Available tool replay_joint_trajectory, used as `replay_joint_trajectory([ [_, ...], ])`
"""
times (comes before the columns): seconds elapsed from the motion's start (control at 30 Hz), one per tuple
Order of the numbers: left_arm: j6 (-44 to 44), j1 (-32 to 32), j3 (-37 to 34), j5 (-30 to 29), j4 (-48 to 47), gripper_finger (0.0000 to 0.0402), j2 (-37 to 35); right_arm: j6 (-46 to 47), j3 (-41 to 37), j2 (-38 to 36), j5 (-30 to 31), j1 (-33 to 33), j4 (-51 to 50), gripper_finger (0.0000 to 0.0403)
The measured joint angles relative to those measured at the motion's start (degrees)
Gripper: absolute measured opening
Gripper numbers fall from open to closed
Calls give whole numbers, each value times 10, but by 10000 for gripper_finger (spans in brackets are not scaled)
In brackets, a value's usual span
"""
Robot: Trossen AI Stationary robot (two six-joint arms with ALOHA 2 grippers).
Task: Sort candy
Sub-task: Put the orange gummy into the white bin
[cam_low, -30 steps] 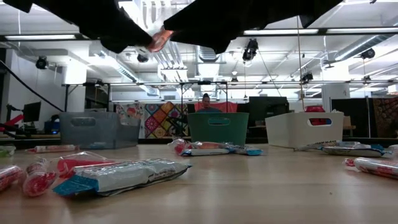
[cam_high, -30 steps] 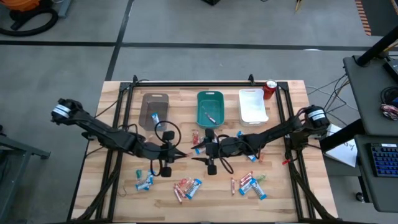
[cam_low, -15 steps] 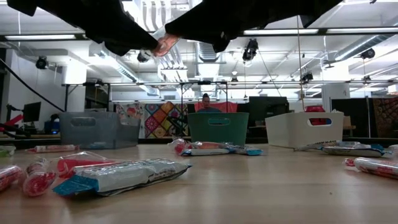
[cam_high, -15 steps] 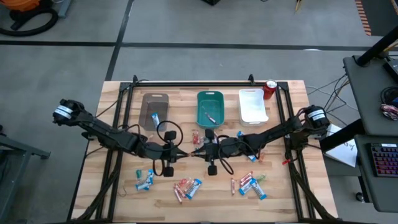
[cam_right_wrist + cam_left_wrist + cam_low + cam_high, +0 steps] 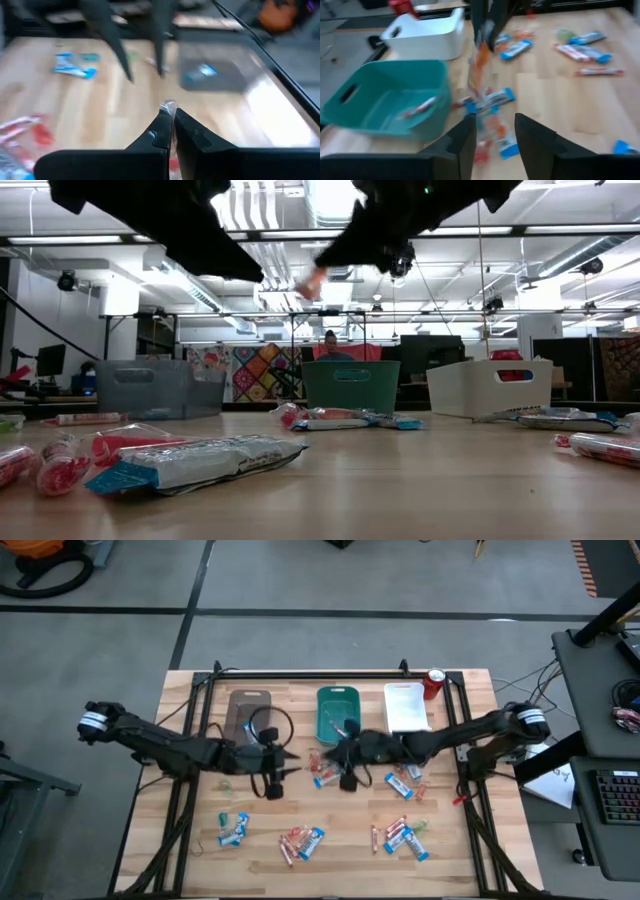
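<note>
Above the wooden table [image 5: 200, 840], the right gripper [image 5: 169, 119] pinches an orange candy [image 5: 479, 65] between closed fingers, near the teal tray [image 5: 337, 712]. The left gripper [image 5: 492, 131], just beside it, stands parted and empty. More candy lies scattered below.

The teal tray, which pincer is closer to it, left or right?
Right. The right pincer hangs at the near edge of the teal tray, holding an orange candy; the left pincer is farther off, toward the brown tray.

We see a grey concrete floor [image 5: 120, 640] around the light wooden worktop [image 5: 200, 860]. Beyond its far edge, long ceiling strip lights [image 5: 470, 230] glow over a colourful patchwork hanging [image 5: 262, 372].
</note>
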Motion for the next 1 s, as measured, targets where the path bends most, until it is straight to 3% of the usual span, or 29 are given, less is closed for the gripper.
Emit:
replay_joint_trajectory([
  [0.1,0,32,0,0,-41,138,-20,36,0,-42,11,-53,-88,9],
  [0.2,-1,60,0,0,-71,142,-37,108,0,-82,66,-115,-197,9],
  [0.37,13,85,0,6,-83,138,-48,299,0,-120,154,-211,-410,9],
  [0.47,24,93,0,19,-84,137,-48,389,-2,-122,171,-254,-510,9],
  [0.8,24,95,0,20,-88,137,-43,395,-24,-85,169,-290,-507,12],
  [1.0,7,95,0,20,-97,137,-38,395,-24,-63,169,-290,-505,55],
])
